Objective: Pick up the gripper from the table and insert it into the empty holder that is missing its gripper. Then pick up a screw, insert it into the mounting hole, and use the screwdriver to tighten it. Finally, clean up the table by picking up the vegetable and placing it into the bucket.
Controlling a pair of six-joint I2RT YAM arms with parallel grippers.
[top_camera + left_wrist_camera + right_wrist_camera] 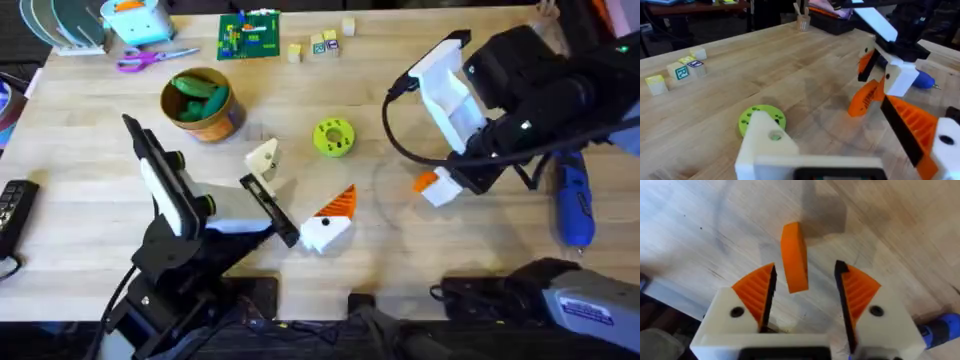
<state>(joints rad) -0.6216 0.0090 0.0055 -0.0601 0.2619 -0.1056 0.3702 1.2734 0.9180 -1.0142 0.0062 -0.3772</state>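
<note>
Right gripper hovers over the orange gripper.
Jaws wide open, holding nothing; the piece lies between them on the table.

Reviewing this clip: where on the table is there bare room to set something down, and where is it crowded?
Bare wood lies left of the bucket toward the table's left edge, and in the wide strip between the green disc and the right gripper. It is crowded around the left gripper, and at the far edge by the scissors, circuit board and blocks.
</note>
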